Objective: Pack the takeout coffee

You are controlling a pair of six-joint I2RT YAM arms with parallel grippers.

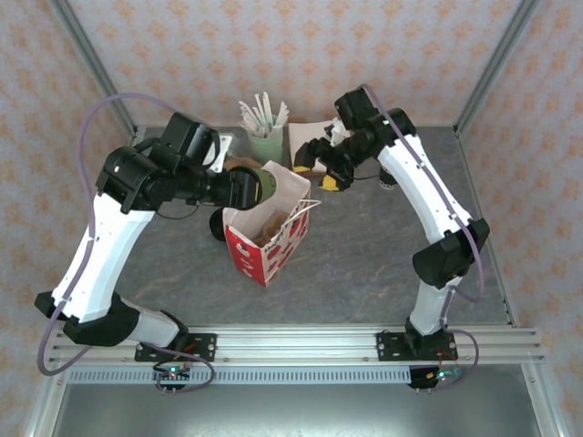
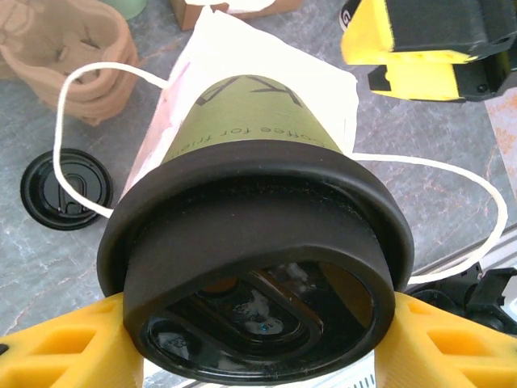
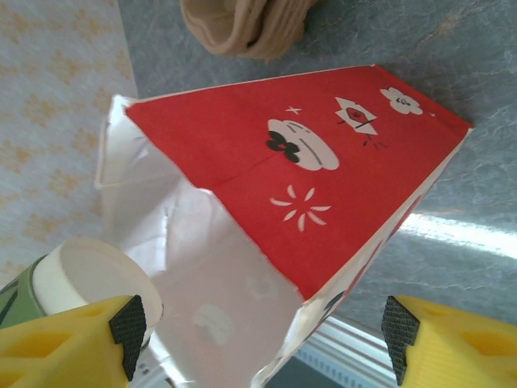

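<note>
Takeout coffee (image 1: pixel 266 181), seen from above, lies on its side in my left claw (image 1: pixel 255 185), its base over the rear rim of the open red-and-white bag (image 1: pixel 264 250). My right claw (image 1: pixel 321 175) hovers just beside the bag's far right corner.

At the left wrist, my yellow fingers (image 2: pixel 65 347) pinch the coffee by its lid. A loose black lid (image 2: pixel 65 190) lies apart on the table (image 2: pixel 420 129).

At the right wrist, my right fingers (image 3: pixel 129 323) stand spread, with the bag mouth between them and the coffee's cream base at its left edge.
</note>
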